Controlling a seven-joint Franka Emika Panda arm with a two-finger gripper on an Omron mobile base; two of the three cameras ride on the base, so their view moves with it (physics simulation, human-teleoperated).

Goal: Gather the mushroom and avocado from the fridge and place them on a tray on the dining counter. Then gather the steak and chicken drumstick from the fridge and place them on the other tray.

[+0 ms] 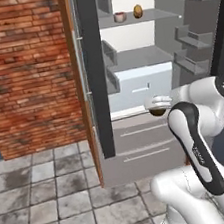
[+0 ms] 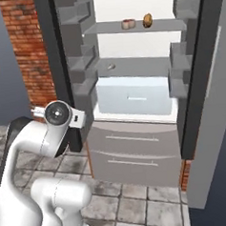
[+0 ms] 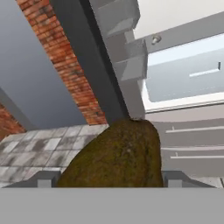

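Avocado is seen up close in the hand view as a dark brown-green lump, held between the two finger tips of the gripper, whose jaws are spread wide around it and pressed against its sides. In the left base view the same dark ball is seen under the white hand, in front of the fridge at about the level of the seam above its lower drawers.

Writing is present on the dark cover of the arm's link in the left base view, but it is too small and blurred to be read. No other label can be made out.

The fridge is shown with both doors swung open. On its upper shelf two small things are set side by side: a pale pinkish-brown one and a tan-brown knobbly one; what they are cannot be told. On the shelf below, a tiny pale object lies near the left wall, above a light crisper drawer. Grey door bins are mounted on the open doors. A red brick wall stands left of the fridge, and grey floor tiles lie below.
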